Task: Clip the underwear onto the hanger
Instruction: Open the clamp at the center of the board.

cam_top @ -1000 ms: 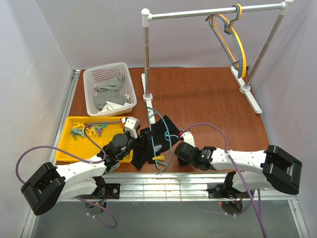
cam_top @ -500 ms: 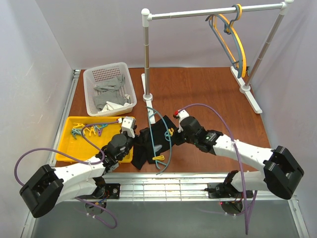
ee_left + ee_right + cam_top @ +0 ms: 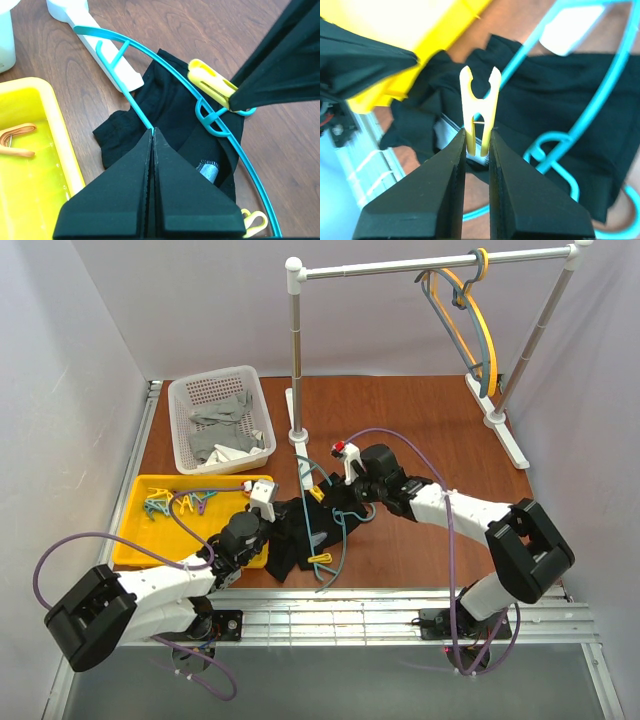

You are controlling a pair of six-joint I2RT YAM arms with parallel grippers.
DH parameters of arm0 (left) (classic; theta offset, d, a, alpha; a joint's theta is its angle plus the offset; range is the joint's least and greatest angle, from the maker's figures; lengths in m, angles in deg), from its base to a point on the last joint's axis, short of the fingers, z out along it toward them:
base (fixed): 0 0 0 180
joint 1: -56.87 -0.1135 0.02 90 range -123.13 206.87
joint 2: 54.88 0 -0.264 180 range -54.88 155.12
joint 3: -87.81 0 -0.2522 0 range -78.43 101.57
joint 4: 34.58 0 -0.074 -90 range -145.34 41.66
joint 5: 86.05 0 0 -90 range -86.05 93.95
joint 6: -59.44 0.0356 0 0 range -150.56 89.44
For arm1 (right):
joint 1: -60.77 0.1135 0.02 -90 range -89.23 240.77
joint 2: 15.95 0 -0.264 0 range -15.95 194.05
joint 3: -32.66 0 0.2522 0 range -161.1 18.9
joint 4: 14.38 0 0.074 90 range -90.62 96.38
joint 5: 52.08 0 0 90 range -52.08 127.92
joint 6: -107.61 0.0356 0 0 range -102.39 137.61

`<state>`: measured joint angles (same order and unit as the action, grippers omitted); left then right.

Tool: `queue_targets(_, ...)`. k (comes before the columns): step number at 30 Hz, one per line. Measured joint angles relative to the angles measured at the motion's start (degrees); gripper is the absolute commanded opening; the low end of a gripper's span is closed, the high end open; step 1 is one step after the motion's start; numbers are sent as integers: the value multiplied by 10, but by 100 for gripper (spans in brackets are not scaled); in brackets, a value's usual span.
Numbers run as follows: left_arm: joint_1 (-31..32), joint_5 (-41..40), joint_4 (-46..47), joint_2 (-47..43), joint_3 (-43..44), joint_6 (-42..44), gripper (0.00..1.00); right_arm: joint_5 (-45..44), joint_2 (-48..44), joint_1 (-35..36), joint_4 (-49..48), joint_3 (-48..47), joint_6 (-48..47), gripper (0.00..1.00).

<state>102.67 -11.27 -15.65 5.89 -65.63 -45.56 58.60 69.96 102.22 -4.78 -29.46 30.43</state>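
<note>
Now the underwear [image 3: 165, 105] lies flat on the bench [image 3: 420, 430], near the front edge and a little left of centre. The hanger [image 3: 136, 111] is laid across it, hook towards the right. A second peg [image 3: 320, 558] already sits at the hanger's near end, so one side looks fastened.

Two things have changed in the last second. The left pincer [image 3: 152, 131], which stood wide apart a moment ago, has snapped together. Its tips meet right where the hanger's straight bar crosses the black fabric. Whether it has caught cloth or bar between them, I cannot tell; it looks like a hold-down to keep both steady.

The right arm has swung from the near right of the bench up and leftward. The right pincer [image 3: 478, 134] is clamped on the tail of a yellow peg [image 3: 480, 112]. The peg's forked mouth points down at the underwear and the hanger's curved arm. It hovers just above them, not yet biting on either.

By my reading, the second clipping is being set up. The peg must still be squeezed open and pushed over fabric and hanger together, and the loose cloth could slip off the thin bar. The yellow tray [image 3: 135, 540] of spare pegs sits to the left.
</note>
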Motion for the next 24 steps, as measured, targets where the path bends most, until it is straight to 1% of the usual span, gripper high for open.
queue_targets(6, 0, 13, 6, 20, 0, 2, 0, 86, 56, -17, -15, -43, 3, 1)
queue_targets(12, 0, 50, 8, 44, 0, -1, 0, 160, 121, -37, -19, -77, 18, 1)
queue_targets(17, 0, 85, -1, 62, 1, -8, 0, 191, 147, -51, -3, -103, 21, 1)
queue_targets(21, 0, 114, -38, 81, 16, -27, 0, 203, 171, -59, 26, -134, 19, 1)
queue_targets(24, 1, 127, -59, 78, 17, -46, 0, 205, 185, -63, 58, -151, 13, 1)
